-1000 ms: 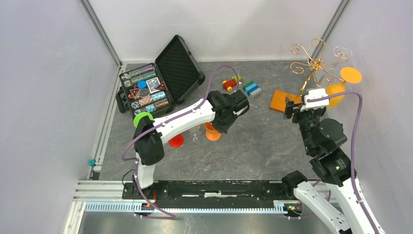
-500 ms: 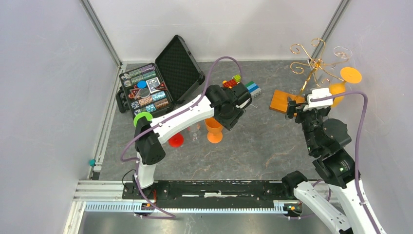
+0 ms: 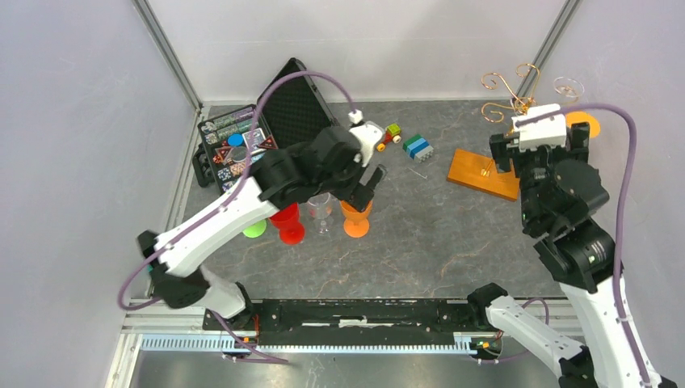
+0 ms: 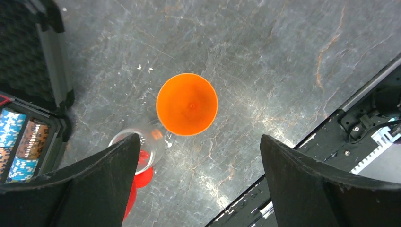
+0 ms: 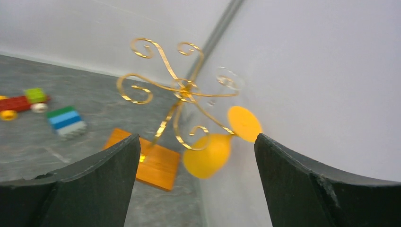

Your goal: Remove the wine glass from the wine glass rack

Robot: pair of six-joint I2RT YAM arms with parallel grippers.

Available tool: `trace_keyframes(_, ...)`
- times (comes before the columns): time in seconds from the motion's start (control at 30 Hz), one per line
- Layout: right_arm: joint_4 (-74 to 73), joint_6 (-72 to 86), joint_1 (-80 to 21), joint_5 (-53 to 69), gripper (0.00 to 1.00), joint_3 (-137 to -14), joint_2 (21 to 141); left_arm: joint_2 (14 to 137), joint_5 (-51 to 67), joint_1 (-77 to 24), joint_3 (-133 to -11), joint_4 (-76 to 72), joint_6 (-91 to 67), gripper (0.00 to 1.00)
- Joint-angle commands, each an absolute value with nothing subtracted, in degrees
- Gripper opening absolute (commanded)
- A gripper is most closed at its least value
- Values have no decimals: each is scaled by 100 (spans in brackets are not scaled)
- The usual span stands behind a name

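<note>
The wine glass rack (image 5: 182, 90), a gold wire tree on an orange-brown wooden base (image 5: 151, 163), stands at the far right by the wall. A yellow wine glass (image 5: 208, 153) hangs bowl-down from one scroll arm, and a clear glass (image 5: 229, 78) hangs higher up. My right gripper (image 5: 197, 142) is open a short way in front of the rack, apart from the yellow glass. My left gripper (image 4: 199, 139) is open, high above an orange glass (image 4: 187, 104) that stands upright on the table. In the top view the rack (image 3: 507, 95) is partly hidden by my right wrist.
A clear glass (image 3: 321, 212) and a red glass (image 3: 284, 226) stand left of the orange glass (image 3: 355, 220), with a green piece (image 3: 254, 229) beyond. A black hinged case (image 3: 271, 121) lies open at the back left. Toy blocks (image 3: 418, 146) and a toy car (image 3: 388, 136) lie mid-back.
My left gripper opened, let go of the orange glass on the table and rose above it. My right gripper moved back toward the rack and opened wider.
</note>
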State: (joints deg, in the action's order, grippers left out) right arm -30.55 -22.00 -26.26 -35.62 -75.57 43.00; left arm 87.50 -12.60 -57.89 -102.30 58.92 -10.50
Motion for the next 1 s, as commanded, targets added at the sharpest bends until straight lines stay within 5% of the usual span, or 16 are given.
trace_keyframes(0.0,-3187,-3276,-2648,-5209,94,-8148,4969,7741,-1523,-5793,-9304,4719,-765,100)
trace_keyframes(0.13,-3069,-3679,-2536,-5903,75,-8934,5776,6833,-1509,-5761,-8461,3979,-751,100)
trace_keyframes(0.53,-3577,-2800,-439,-5205,84,-9422,7398,6008,-1661,-5730,-7723,3792,-770,100)
trace_keyframes(0.97,-3244,-2584,341,-4988,67,-8974,7851,6040,-1748,-5730,-7769,3857,-753,100)
